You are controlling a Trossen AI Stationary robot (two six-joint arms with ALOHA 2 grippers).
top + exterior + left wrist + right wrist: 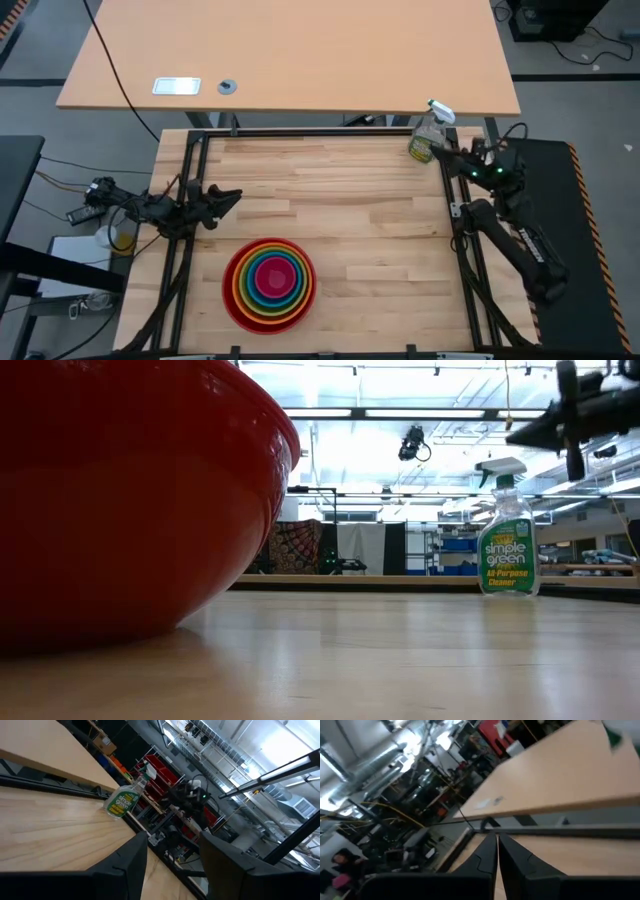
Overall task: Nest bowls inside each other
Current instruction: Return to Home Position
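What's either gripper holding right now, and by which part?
Nothing. Left gripper is open and empty, off to the left side; right gripper is shut on nothing, by the spray bottle. Nested bowls sit free.

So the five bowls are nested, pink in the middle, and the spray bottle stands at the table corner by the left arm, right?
Not quite: the spray bottle stands at the table corner by the right arm, not the left, as the high view shows. The bowls are nested, pink in the middle.
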